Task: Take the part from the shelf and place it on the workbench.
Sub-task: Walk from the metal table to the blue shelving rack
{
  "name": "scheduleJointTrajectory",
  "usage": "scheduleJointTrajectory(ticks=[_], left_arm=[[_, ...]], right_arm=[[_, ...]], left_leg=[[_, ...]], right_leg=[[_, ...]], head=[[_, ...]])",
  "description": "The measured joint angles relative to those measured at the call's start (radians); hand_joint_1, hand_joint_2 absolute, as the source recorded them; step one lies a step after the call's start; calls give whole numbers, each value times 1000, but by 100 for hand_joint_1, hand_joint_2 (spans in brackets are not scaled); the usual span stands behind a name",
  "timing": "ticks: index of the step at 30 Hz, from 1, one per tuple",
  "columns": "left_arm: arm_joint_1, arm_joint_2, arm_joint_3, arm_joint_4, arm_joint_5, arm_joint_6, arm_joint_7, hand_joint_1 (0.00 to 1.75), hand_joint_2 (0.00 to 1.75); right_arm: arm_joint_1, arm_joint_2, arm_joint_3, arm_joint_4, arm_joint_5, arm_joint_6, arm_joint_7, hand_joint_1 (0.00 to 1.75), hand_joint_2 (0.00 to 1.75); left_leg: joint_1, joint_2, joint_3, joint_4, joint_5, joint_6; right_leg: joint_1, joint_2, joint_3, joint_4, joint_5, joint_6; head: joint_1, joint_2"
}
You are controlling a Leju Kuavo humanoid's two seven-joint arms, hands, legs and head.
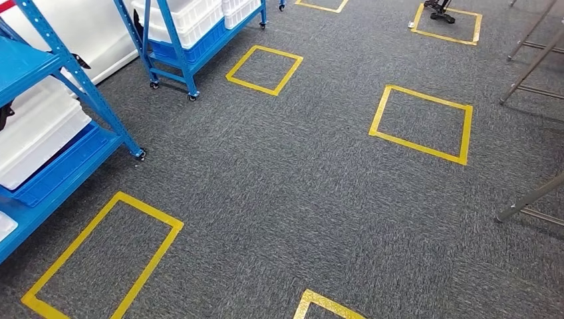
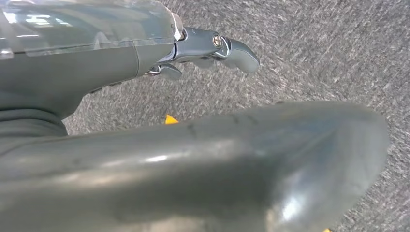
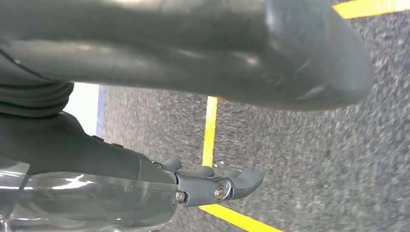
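Grey carpet [image 1: 286, 199] under both hands' spread, empty fingers [image 2: 237, 50] [image 3: 241, 181]; blue shelf [image 1: 40, 153] apart.

Light was bright and even from overhead, leaving soft shadows on the carpet [image 1: 299, 199] under the blue shelf [image 1: 60, 153]. Both wrist views were blurred: the left hand [image 2: 193, 164] and right hand [image 3: 193, 48] loomed unfocused, with pale sheen streaks.

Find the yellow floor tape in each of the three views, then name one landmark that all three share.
Head view: yellow tape forms squares spread over the grey carpet.
Left wrist view: a small scrap of it lies on the carpet.
Right wrist view: long strips of it cross the carpet.
Shared landmark: the grey carpet.
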Motion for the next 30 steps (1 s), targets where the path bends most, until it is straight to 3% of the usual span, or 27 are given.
scheduleJointTrajectory(ticks=[2, 4, 6, 8, 9, 10, 11, 13, 15, 17, 18, 20, 22, 23, 24, 25, 26, 28, 30], left_arm=[[3, 1, 3, 0, 5, 2, 3, 0, 0], [5, 0, 6, 0, 9, 3, 6, 0, 0], [4, 0, 7, 0, 11, 5, 8, 0, 0], [3, 0, 9, 0, 13, 7, 9, 0, 0], [3, 0, 10, 0, 14, 9, 11, 0, 0], [5, 0, 12, 0, 16, 10, 12, 0, 0], [6, 0, 14, 0, 16, 11, 13, 0, 0], [6, 0, 18, 0, 17, 12, 14, 0, 0], [6, -1, 22, 0, 17, 12, 15, 0, 0], [9, 0, 24, 0, 17, 13, 15, 0, 0], [11, 0, 24, 0, 17, 13, 15, 0, 0], [11, 0, 25, 0, 17, 13, 15, 0, 0], [9, -1, 25, 0, 17, 13, 16, 0, 0], [8, -1, 25, 0, 17, 13, 16, 0, 0], [9, -1, 25, 0, 17, 13, 16, 0, 0], [10, -1, 25, 0, 17, 13, 16, 0, 0], [11, -1, 26, 0, 17, 13, 16, 0, 0], [11, 0, 26, 0, 17, 13, 16, 0, 0], [9, 0, 27, 0, 16, 13, 15, 0, 0]], right_arm=[[-2, 0, 7, 0, 7, 4, 0, 0, 0], [-2, -1, 12, 0, 12, 7, -1, 0, 0], [4, -2, 16, 0, 16, 11, -3, 0, 0], [10, -2, 19, 0, 20, 16, -4, 0, 0], [12, -2, 20, 0, 22, 17, -5, 0, 0], [13, -3, 23, 0, 25, 18, -6, 0, 0], [14, -4, 26, 0, 27, 19, -8, 0, 0], [17, -6, 30, 0, 29, 20, -9, 0, 0], [17, -7, 32, 0, 30, 21, -8, 0, 0], [15, -6, 35, 0, 31, 21, -6, 0, 0], [15, -6, 35, 0, 32, 21, -5, 0, 0], [17, -6, 35, 0, 32, 22, -3, 0, 0], [21, -7, 35, 0, 32, 22, 0, 0, 0], [22, -7, 35, 0, 32, 22, 1, 0, 0], [22, -7, 35, 0, 32, 22, 2, 0, 0], [22, -7, 35, 0, 32, 22, 2, 0, 0], [21, -7, 36, 0, 32, 22, 3, 0, 0], [21, -7, 36, 0, 32, 22, 3, 0, 0], [20, -6, 36, 0, 32, 22, 3, 0, 0]], left_leg=[[0, -22, 3, -7, 4, 9], [7, -42, 13, -19, 13, 21], [10, -63, 16, -25, 18, 28], [10, -88, 14, -24, 18, 30], [9, -102, 14, -22, 18, 30], [10, -117, 15, -20, 17, 28], [11, -132, 16, -17, 14, 26], [12, -158, 13, -7, 8, 17], [12, -177, 4, -1, 4, 5], [13, -194, -1, -2, 5, -7], [14, -188, -3, 3, 0, -12], [13, -141, -32, 65, -39, -20], [16, -91, -98, 199, -107, -27], [17, -81, -129, 260, -129, -30], [18, -78, -145, 292, -133, -32], [19, -75, -140, 281, -116, -31], [19, -69, -113, 229, -83, -29], [13, -35, -36, 83, -19, -18], [5, -13, 0, 9, 2, -7]], right_leg=[[-2, -12, 8, -3, -4, 12], [-5, 27, 1, 27, -29, 23], [-8, 84, -52, 136, -90, 29], [-8, 99, -119, 258, -133, 32], [-9, 100, -135, 278, -125, 33], [-9, 102, -132, 258, -98, 33], [-11, 108, -110, 201, -56, 33], [-16, 152, -57, 71, 7, 30], [-17, 178, -36, 18, 20, 23], [-15, 158, -35, 14, 21, 10], [-15, 146, -32, 10, 22, 2], [-16, 119, -27, 2, 23, -12], [-12, 92, -27, 2, 21, -19], [-9, 78, -27, 2, 19, -21], [-8, 64, -26, 3, 17, -21], [-7, 51, -24, 3, 15, -20], [-6, 39, -20, 4, 12, -19], [-4, 17, -11, 5, 5, -13], [-1, 0, -4, 5, 0, -3]], head=[[0, 0], [1, 0], [3, 0], [3, 0], [3, 0], [3, 0], [3, 0], [3, 0], [3, 0], [2, 0], [2, 0], [-2, 0], [-5, 0], [-6, 0], [-6, 0], [-6, 0], [-6, 0], [-5, 0], [-5, 0]])
